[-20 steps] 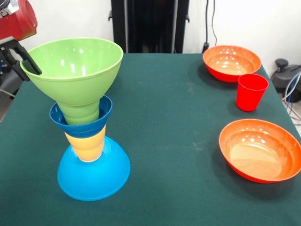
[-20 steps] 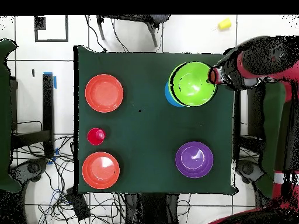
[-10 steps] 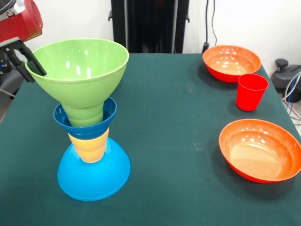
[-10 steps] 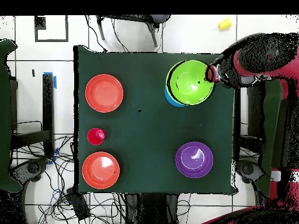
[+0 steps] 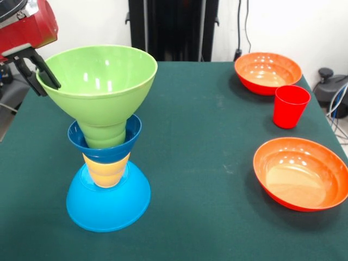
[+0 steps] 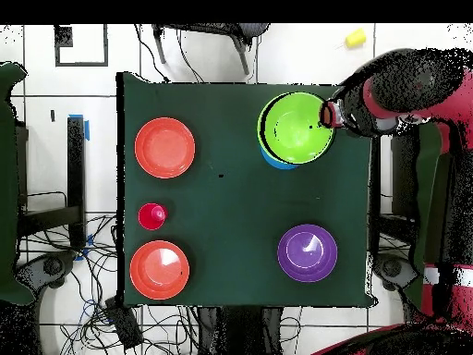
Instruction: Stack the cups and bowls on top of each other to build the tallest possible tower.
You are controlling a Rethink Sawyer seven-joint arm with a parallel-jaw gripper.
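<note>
The tower stands at the left of the front view: an upturned light-blue bowl point(image 5: 109, 206) as base, then a yellow cup point(image 5: 106, 169), a dark-blue bowl point(image 5: 103, 153), a green cup point(image 5: 103, 136) and a wide green bowl point(image 5: 100, 81) on top. Its upper part leans to the left. My gripper point(image 5: 45, 80) is shut on the green bowl's left rim, one finger inside and one outside. From overhead, the green bowl point(image 6: 296, 128) hides most of the pile, with my gripper point(image 6: 325, 116) at its right rim. A red cup point(image 5: 290, 106) stands apart at the right.
Two orange bowls point(image 5: 267, 72) point(image 5: 302, 173) sit upright at the right, with the red cup between them. A purple bowl point(image 6: 307, 252) lies on the cloth below the tower in the overhead view. The tower is close to the table's edge.
My gripper has carried the green bowl's rim to the right in the front view. The green cup, dark-blue bowl and yellow cup shifted with it; the light-blue base stayed put.
</note>
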